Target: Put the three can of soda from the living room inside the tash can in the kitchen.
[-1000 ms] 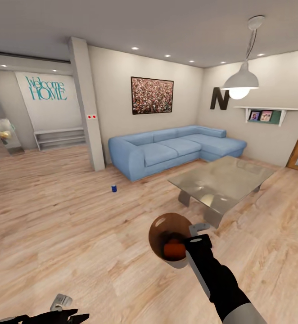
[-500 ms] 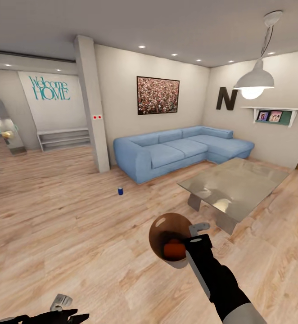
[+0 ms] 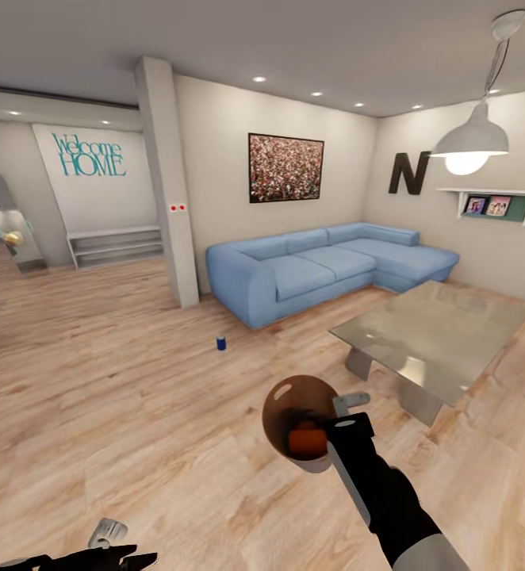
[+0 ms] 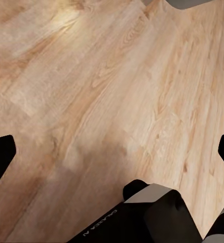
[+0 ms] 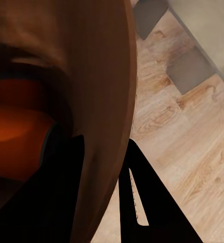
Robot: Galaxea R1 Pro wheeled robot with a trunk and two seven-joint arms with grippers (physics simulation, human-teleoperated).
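In the living room, head view: whole picture has shifted against 0.5 s ago, so the camera moved; sofa (image 3: 326,266), table (image 3: 445,337), lamp (image 3: 470,143) and the small blue can (image 3: 221,342) on the floor all sit further right in frame. Both arms and the bin hold the same spots in frame.

Left gripper (image 4: 112,152): jaws wide apart, dark fingertips (image 4: 0,154) at opposite edges of the wrist view, bare plank floor (image 4: 102,86) between them, nothing held.

Right gripper (image 3: 338,416): clamped on the rim of the bin (image 3: 298,412), one finger inside the wall, one outside. Bin is tilted, its mouth facing the camera, carried clear of the floor. One orange can (image 3: 307,441) lies inside the bin, just beside the jaws. Right wrist view shows the can (image 5: 15,131) against the brown inner wall (image 5: 91,76).
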